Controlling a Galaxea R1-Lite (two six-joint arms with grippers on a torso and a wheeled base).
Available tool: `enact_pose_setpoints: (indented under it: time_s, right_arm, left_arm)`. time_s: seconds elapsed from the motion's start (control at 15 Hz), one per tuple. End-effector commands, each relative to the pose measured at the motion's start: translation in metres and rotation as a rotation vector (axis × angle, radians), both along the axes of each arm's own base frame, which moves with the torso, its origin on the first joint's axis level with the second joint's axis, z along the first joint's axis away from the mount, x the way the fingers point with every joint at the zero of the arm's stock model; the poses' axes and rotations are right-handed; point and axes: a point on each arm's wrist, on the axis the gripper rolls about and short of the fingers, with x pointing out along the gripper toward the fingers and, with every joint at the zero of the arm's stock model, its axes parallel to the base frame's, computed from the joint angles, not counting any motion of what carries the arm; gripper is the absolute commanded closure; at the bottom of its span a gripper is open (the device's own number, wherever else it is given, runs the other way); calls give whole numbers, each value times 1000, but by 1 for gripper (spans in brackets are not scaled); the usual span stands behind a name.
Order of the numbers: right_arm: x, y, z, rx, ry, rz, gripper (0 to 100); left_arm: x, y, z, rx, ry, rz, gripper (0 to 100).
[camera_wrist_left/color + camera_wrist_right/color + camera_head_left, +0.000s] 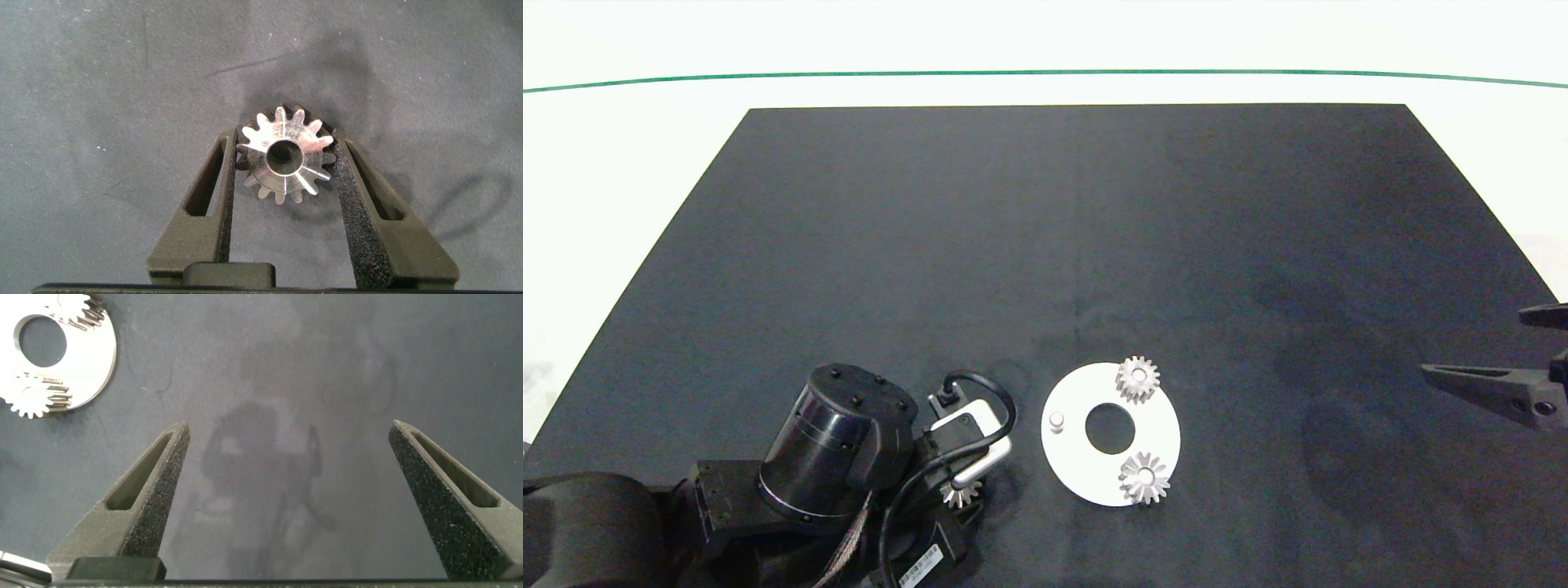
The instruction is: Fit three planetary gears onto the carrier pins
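Two of the three gears are already seated on the disc (1160, 425): one gear (1137, 379) sits at the disc's far edge, and a second gear (1143, 478) at its near edge, each over a pin that it hides. The third pin (1056, 420) stands bare at the disc's left side, beside the centre hole.

The third gear (284, 155) is off the disc, just to its left and a little nearer the robot, held in the left claw (284, 175). The claw's two fingers are clamped on the gear's toothed rim from either side, with the bore facing the wrist camera. Whether the gear is lifted clear of the mat (1045, 245) or resting on it cannot be told.

The right claw (286, 498) is parked well to the right of the disc, its fingers spread wide apart with nothing between them.

By this showing the job is about two-thirds done. What remains is one placement: carry the held gear over to the bare pin, line the bore up with it and lower it on.
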Motion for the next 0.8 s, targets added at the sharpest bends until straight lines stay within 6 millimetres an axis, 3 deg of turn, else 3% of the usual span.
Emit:
enact_pose_setpoints:
  time_s: [0.07, 0.8]
  right_arm:
    - [0, -1, -1, 1, 6, 1, 0]
    - [-4, -5, 2, -3, -11, -5, 0]
  left_arm:
    - [-1, 0, 3, -3, -10, -6, 100]
    - [-6, -14, 43, -10, -21, -54, 100]
